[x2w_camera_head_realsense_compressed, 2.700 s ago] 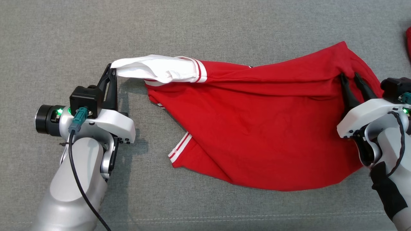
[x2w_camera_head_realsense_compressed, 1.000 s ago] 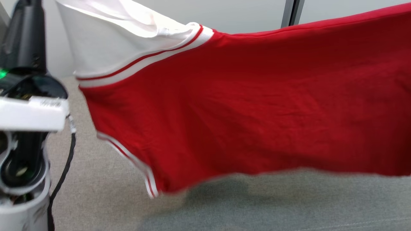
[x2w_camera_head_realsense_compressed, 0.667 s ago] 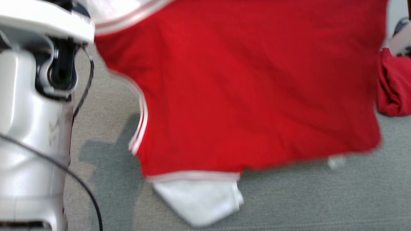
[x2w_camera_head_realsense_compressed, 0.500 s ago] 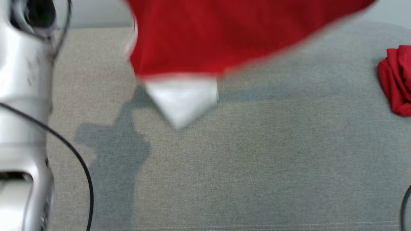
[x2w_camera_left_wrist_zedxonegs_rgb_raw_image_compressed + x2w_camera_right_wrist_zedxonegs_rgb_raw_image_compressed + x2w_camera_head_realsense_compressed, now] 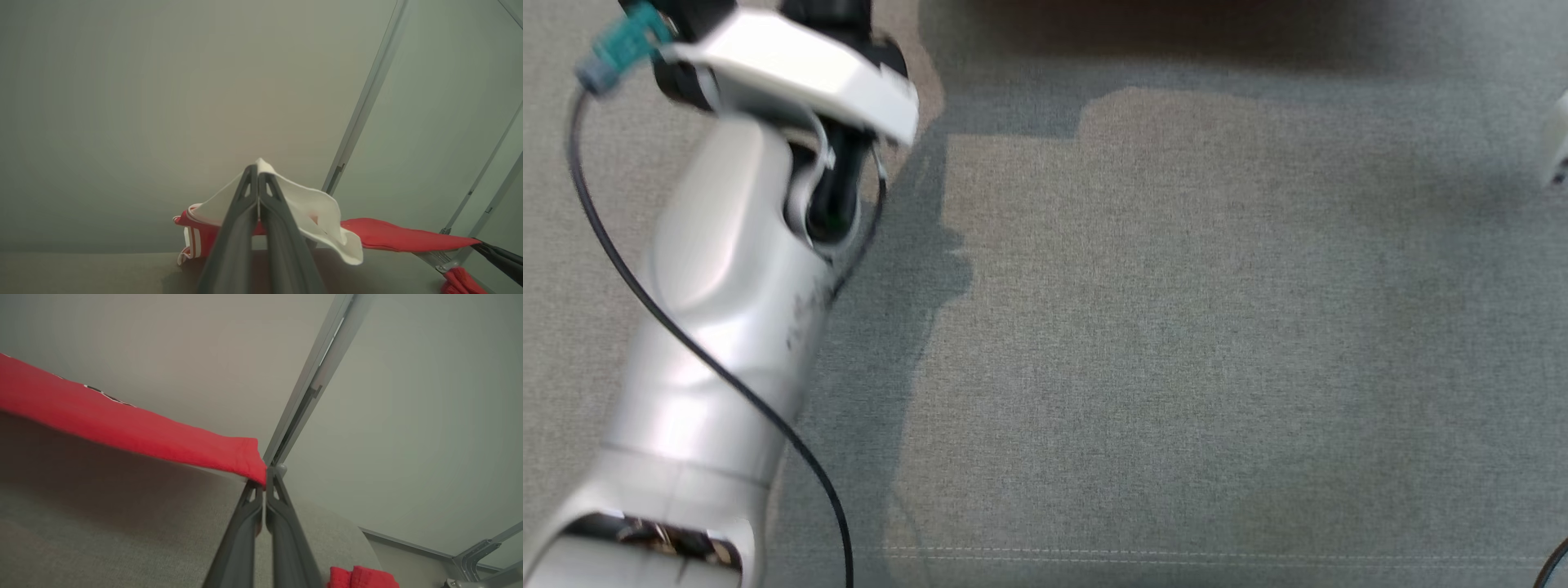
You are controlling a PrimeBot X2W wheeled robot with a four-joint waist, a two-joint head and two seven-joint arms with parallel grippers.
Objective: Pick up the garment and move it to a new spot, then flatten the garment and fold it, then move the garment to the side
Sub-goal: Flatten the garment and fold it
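Hanging stretched above the grey fabric surface point(image 5: 1176, 327), the red garment point(image 5: 122, 428) was pinched at both ends: the left gripper point(image 5: 257, 169) was clamped on its white sleeve point(image 5: 318, 206), the right gripper point(image 5: 265, 475) on a red corner. Another bunched red cloth point(image 5: 363, 577) lay on the surface nearby.

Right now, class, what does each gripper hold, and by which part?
The left gripper pinches the garment by the tip of its white sleeve; the right gripper pinches a red corner of it.
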